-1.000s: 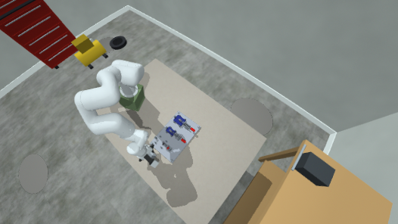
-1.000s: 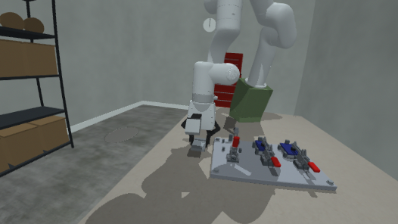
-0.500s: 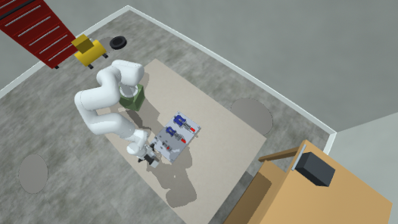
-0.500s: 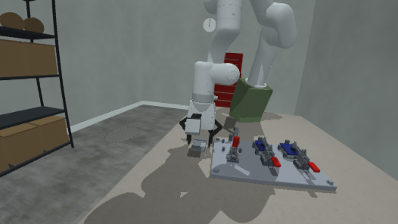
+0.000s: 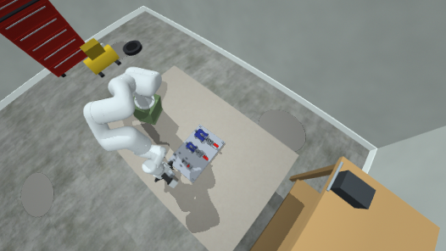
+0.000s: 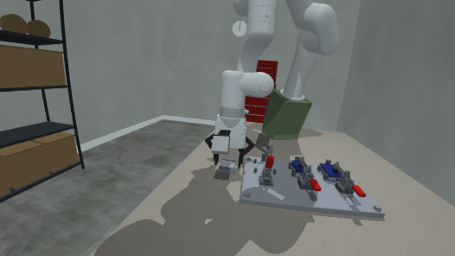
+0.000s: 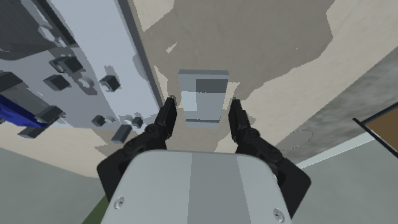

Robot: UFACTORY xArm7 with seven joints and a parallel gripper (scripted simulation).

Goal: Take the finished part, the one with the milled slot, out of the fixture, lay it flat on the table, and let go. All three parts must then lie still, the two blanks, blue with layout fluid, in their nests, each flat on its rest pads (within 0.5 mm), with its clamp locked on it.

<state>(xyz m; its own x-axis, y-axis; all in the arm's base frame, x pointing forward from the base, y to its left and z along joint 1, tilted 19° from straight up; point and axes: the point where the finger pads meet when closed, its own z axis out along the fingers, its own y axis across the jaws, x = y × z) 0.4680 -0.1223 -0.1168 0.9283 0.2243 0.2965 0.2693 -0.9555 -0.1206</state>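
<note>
One xArm gripper (image 5: 166, 176) (image 6: 227, 161) (image 7: 202, 106), fingers well apart, nothing gripped. Slotted part (image 6: 227, 166) (image 7: 206, 97) between fingertips, touching neither, out of fixture plate (image 5: 196, 173) (image 6: 277, 196) (image 7: 107, 65), just beside its edge. Two blue blanks (image 5: 201, 135) (image 6: 330, 169) in nests.

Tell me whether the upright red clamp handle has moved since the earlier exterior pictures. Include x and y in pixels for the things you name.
No. The red handle (image 5: 188, 165) (image 6: 270, 162) shows no visible shift either way: it stands up at the same spot, judged against the fixture plate (image 5: 197, 171) (image 6: 259, 195) (image 7: 102, 22).
</note>
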